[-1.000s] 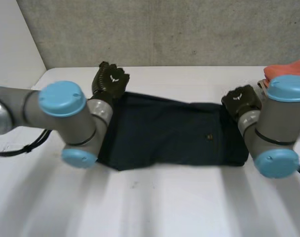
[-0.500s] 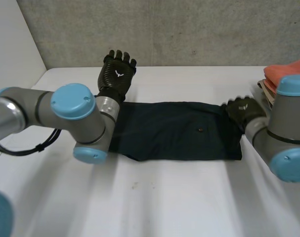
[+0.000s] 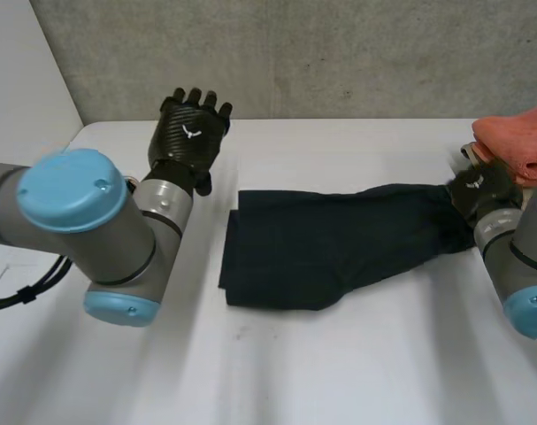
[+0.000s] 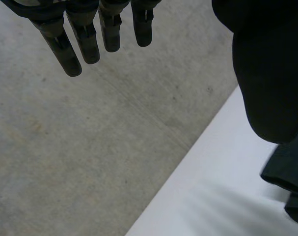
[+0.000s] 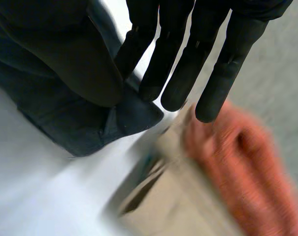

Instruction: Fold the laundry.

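At the far-left back of the worktop [image 3: 339, 354], the left hand [image 3: 188, 137] is lifted off the surface with its back toward the head camera. Its fingers [image 4: 85, 44] are straight and a little apart, holding nothing, and they point toward the grey concrete wall [image 3: 339, 53]. In the left wrist view the thumb stands well apart from those fingers. A small part of the dark garment [image 4: 286, 169] lies on the white surface below the thumb, clear of the fingertips.

Between the two hands, the dark garment [image 3: 330, 243] lies across the middle of the worktop. Its end nearer the left hand is flat, with a straight folded edge, and is apart from that hand. Toward the other end the cloth narrows, bunches and rises slightly into the right hand [image 3: 482, 190].

That right hand sits at the garment's narrow end. In the right wrist view its fingers [image 5: 188, 73] are straight and close together. The thumb lies across the dark cloth [image 5: 65, 123], and the end of the cloth is caught between the thumb and the nearest fingers. A corner of the cloth pokes out at the fingertips.

Just beyond the right fingertips, an orange cloth [image 3: 516, 133] rests on a pale, beige item at the edge of the worktop. It is beside the hand, not touching it.
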You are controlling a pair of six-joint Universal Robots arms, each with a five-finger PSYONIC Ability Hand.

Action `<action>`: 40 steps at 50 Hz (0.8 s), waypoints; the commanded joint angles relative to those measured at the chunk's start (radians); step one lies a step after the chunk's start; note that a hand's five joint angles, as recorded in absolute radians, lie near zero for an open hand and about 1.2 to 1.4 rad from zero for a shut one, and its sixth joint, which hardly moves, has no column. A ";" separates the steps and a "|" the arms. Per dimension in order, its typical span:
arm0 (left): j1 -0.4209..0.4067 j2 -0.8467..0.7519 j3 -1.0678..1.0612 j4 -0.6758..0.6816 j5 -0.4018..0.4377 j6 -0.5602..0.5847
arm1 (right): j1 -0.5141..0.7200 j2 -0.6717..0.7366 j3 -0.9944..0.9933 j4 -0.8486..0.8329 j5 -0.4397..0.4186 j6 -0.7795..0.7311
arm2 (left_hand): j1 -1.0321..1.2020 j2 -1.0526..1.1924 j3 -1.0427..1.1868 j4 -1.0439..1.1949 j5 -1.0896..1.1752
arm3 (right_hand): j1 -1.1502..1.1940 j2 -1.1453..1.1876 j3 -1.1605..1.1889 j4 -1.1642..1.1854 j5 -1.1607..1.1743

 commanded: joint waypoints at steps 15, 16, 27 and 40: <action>0.043 0.136 -0.104 -0.004 -0.001 -0.121 | 0.539 0.288 -0.200 -0.151 -0.443 -0.074 | -0.012 -0.030 -0.039 -0.028 -0.047 | -0.195 -0.298 -0.303 -0.314 -0.278; 0.046 0.136 -0.102 -0.004 -0.001 -0.121 | 0.541 0.279 -0.206 -0.151 -0.436 -0.060 | -0.012 -0.030 -0.039 -0.028 -0.047 | -0.433 -0.535 -0.540 -0.551 -0.515; 0.040 0.136 -0.078 -0.004 -0.001 -0.124 | 0.348 0.016 -0.146 -0.082 -0.175 0.500 | -0.012 -0.030 -0.039 -0.028 -0.047 | -0.864 -0.966 -0.971 -0.982 -0.946; 0.020 0.123 -0.093 -0.004 0.001 -0.126 | -0.185 -0.078 0.161 0.176 -0.396 0.268 | -0.012 -0.030 -0.039 -0.028 -0.047 | -0.755 -0.858 -0.863 -0.873 -0.838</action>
